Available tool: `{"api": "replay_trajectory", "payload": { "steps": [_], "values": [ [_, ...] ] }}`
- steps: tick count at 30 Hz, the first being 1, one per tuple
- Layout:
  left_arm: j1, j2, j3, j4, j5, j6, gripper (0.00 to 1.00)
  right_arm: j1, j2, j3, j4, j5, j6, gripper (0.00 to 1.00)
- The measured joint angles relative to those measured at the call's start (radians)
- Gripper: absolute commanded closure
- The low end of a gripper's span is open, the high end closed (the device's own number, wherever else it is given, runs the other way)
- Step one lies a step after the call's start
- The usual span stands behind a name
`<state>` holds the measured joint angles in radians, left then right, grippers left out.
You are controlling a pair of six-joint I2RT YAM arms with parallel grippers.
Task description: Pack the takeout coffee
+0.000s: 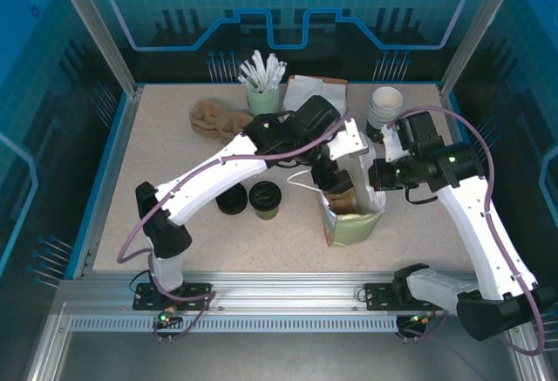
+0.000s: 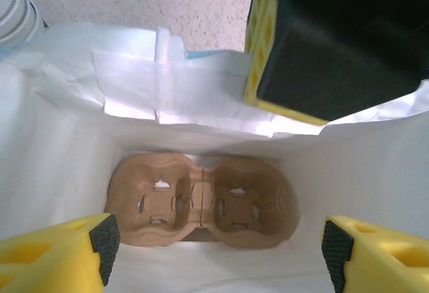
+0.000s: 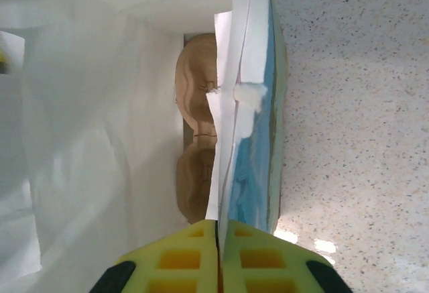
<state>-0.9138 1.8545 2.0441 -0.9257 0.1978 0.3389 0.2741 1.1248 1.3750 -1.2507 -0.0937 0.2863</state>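
Left wrist: cup carrier (image 2: 201, 202) lies deep in the bag (image 2: 60, 172), below the spread left pincer (image 2: 220, 243); right pincer (image 3: 218, 243) pinches the bag's wall.

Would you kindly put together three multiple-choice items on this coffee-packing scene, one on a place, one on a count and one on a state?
1. Where does the brown moulded-pulp cup carrier in the left wrist view lie?
A. At the bottom of the white paper bag
B. On the tabletop outside the bag
C. On top of a black lid

2. How many cup wells does that carrier have?
A. One
B. Two
C. Four

3. What state is the right hand in?
A. Wide open
B. Shut on the bag's wall
C. Shut on a cup

Answers: 1 A, the carrier rests on the bag's floor between its white walls. 2 B, two round wells sit side by side. 3 B, it is closed with the bag's paper edge pinched in it.
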Motion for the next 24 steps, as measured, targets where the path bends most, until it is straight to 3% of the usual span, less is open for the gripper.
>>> {"api": "replay_trajectory", "payload": {
  "steps": [8,12,24],
  "values": [
    [0.0,-0.097,0.008,0.038,-0.007,-0.053,0.15,-0.069,0.015,0.075,-0.023,-0.045,-0.008,0.49],
    [0.0,-0.164,0.005,0.053,-0.011,-0.064,0.14,-0.113,0.049,0.183,-0.045,-0.041,-0.03,0.42],
    [0.0,-0.383,-0.202,0.126,-0.056,-0.103,0.07,-0.184,0.195,0.312,-0.039,-0.074,-0.083,0.39]
  ]
}}
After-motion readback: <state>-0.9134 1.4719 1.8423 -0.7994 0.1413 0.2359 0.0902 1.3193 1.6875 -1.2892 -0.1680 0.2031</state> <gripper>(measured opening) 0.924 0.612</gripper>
